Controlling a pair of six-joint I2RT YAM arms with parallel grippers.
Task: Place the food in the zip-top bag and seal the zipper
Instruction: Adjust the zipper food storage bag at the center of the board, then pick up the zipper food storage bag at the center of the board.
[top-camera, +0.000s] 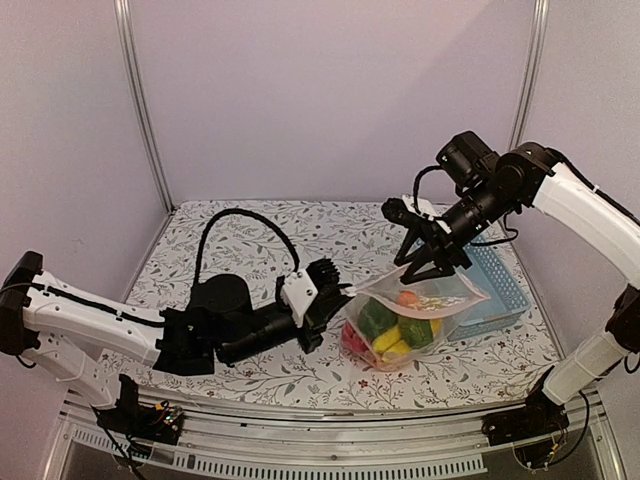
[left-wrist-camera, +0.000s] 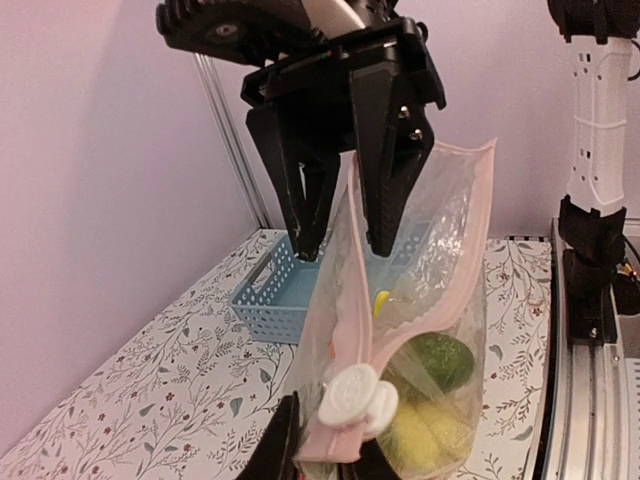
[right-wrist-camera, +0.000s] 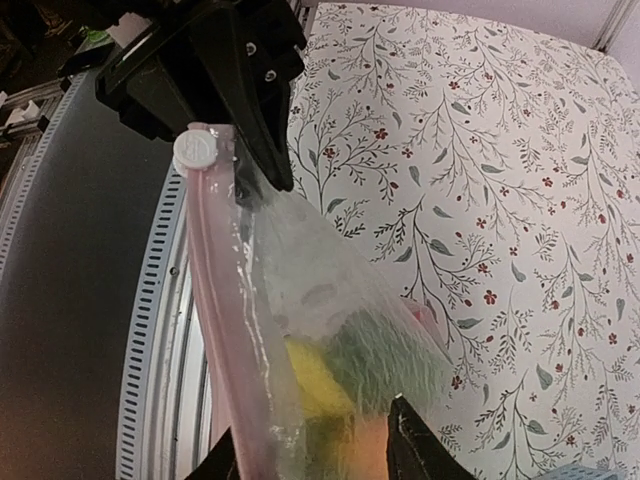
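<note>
On the flowered table (top-camera: 250, 230) the zip-top bag (top-camera: 445, 297) sags with its mouth held up, and the food (top-camera: 395, 325) is heaped in its belly. The left gripper (top-camera: 340, 293) is pinched on the bag's near corner. The right gripper (left-wrist-camera: 343, 248) stands with its jaws apart astride the pink zipper (right-wrist-camera: 215, 300), clamping nothing. The small white slider (left-wrist-camera: 355, 397) sits just beside the left fingers, and beyond it the mouth looks unsealed (the two lips part in the left wrist view). Sealing seems the step in hand: keep that corner anchored and the strip taut, close squarely on the slider, and draw it straight along.
</note>
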